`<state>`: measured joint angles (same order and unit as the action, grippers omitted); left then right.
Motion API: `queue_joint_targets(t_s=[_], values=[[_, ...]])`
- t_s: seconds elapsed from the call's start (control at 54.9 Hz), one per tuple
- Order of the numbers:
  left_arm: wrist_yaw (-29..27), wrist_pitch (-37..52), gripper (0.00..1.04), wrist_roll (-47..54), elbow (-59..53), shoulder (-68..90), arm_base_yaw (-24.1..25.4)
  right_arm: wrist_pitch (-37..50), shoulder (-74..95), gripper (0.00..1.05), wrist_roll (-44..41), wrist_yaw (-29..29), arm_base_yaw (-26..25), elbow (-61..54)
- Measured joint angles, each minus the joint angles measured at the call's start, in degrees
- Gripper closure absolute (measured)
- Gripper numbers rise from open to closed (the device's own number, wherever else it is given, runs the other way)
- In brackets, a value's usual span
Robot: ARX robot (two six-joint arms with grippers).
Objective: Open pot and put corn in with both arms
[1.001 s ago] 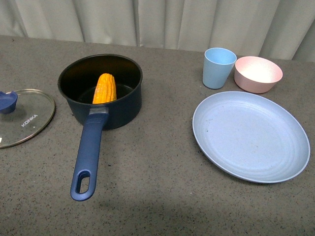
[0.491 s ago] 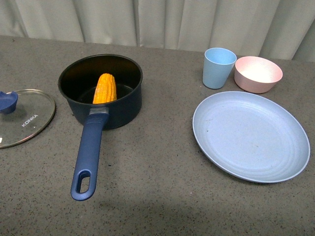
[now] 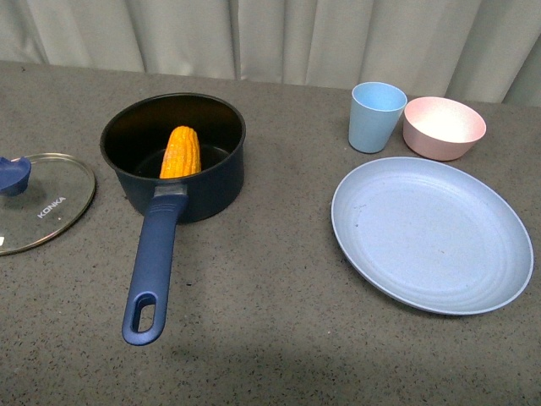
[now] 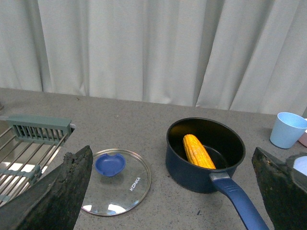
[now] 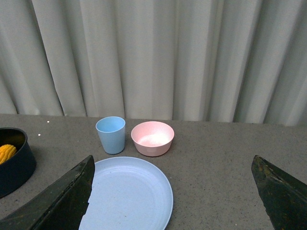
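A: Left end effector (image 4: 168, 191)?
B: Spread wide, empty, raised above the table (image 4: 144, 120). Ahead, between its fingers: pot (image 4: 205, 154), corn (image 4: 198, 151) leaning inside; glass lid (image 4: 115, 181) beside the pot.

A: Right end effector (image 5: 172, 191)?
B: Spread, empty. Ahead: plate (image 5: 125, 194), blue cup (image 5: 111, 134), pink bowl (image 5: 152, 138).

A: Progress?
B: Lid off, corn in; seemingly complete.

A: Change since a second ago?
B: Right gripper opened.
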<state>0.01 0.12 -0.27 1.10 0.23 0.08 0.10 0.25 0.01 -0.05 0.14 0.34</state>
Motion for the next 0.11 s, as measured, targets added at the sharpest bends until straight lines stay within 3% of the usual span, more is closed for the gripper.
queue_joint_targets(t_s=[0.109], values=[[0.0,0.0,0.06,0.0,0.0,0.0,0.0,0.0,0.0,0.09,0.0,0.0,0.0,0.0]])
